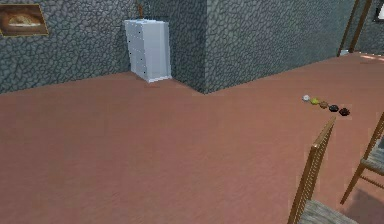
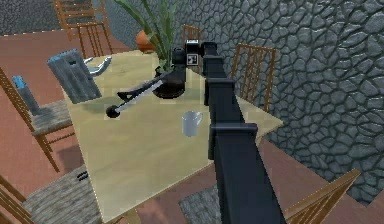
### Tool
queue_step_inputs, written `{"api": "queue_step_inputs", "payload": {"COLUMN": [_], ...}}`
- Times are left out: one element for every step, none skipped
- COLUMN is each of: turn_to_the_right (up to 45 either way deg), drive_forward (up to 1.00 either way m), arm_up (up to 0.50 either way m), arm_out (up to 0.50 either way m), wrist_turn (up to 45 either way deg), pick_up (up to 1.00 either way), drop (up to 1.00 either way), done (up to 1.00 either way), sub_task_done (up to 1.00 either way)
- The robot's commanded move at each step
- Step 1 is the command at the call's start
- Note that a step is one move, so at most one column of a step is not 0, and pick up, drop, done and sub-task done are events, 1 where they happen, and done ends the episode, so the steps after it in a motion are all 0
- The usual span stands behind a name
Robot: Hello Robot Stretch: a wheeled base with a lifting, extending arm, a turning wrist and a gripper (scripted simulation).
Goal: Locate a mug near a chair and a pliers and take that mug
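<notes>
Light wooden table (image 2: 140, 150). Nearest we see the dark square arm (image 2: 235, 150); just left of it a small pale glassy mug (image 2: 190, 122) stands on the tabletop. Farther out, the gripper (image 2: 115, 108); we cannot tell whether it holds anything. Behind it a leafy potted plant (image 2: 160, 25) and a wooden slat-back chair (image 2: 255, 70).

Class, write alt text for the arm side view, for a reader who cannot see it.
A dark robot arm reaches from the bottom edge across a pale wooden table, just right of a small pale cup. A potted plant stands at the table's far end, wooden chairs ring it, and a stone wall stands at right.
</notes>
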Motion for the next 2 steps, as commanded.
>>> {"api": "queue_step_inputs", "payload": {"turn_to_the_right": [0.0,0.0], "drive_forward": [0.0,0.0], "arm_up": [0.0,0.0], "arm_out": [0.0,0.0], "wrist_turn": [45.0,45.0], "pick_up": [0.0,0.0], "drop": [0.0,0.0], "done": [0.0,0.0], "sub_task_done": [0.0,0.0]}}
